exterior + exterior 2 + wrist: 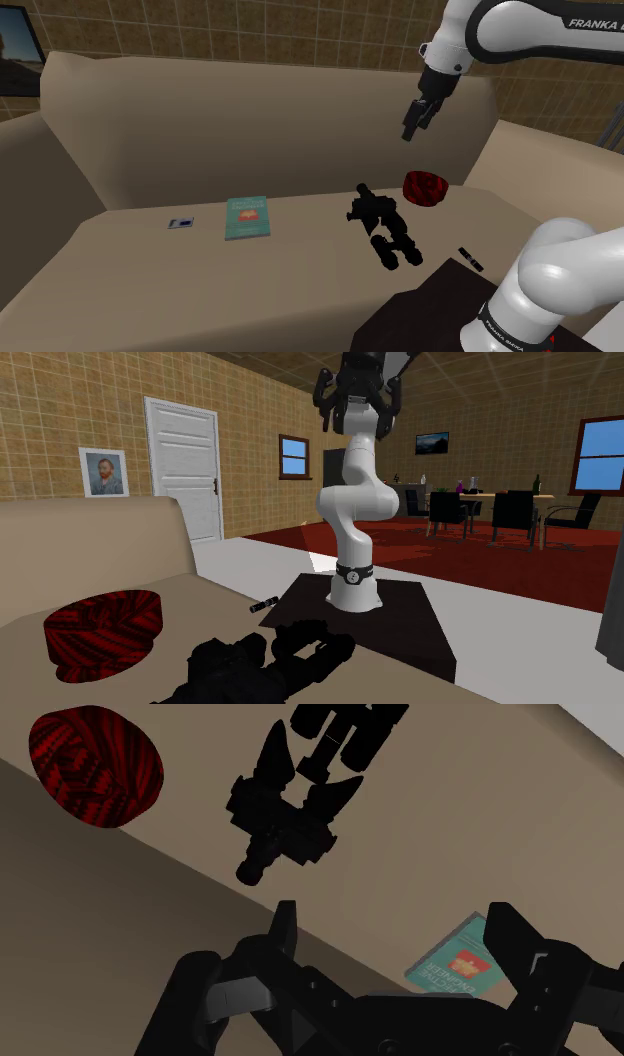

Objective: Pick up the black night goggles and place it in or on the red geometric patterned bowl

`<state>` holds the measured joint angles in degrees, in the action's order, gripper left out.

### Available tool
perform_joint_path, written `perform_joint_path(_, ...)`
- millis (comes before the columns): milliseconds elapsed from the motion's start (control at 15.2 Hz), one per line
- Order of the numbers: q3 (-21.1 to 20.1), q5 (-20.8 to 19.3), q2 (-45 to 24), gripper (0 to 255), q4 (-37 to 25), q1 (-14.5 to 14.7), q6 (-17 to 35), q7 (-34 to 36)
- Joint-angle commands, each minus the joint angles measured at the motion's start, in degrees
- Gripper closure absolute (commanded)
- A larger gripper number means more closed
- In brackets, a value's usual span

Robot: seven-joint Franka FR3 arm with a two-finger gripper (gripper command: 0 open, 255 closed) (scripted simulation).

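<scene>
Beige sofa (150, 280): broad seat, tall backrest.
Teal book (247, 217): flat on the seat, cover up, with a red-and-white emblem.
Small blue-and-white card (181, 223): flat on the seat, near the book, on its shoulder-view left.
Slim black stick-like item (471, 257): lying at the shoulder view's right, well apart from the book.
Tan tiled wall (250, 30): behind the sofa.
White panelled door (184, 470): shut, with a framed portrait (104, 472) beside it.
Dining table (505, 497) with dark chairs (448, 510): far off, on a red floor (520, 567).

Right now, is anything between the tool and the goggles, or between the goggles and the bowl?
Nothing visible. The open tool hangs in clear air above the goggles, and only bare cushion separates them from the bowl. The book lies off on the other side.
</scene>
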<state>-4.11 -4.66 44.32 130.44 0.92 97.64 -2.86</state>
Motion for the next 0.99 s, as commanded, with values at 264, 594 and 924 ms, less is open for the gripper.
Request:
perform_joint_path(264,0.6,0.2,0.4,0,7.4,-1.7,5.9,3.3)
perform_joint_path(594,1.1,0.4,-0.4,0,15.8,-3.8,13.7,7.5)
perform_joint_path(924,1.6,0.7,-3.0,0,23.1,-6.1,22.2,11.6)
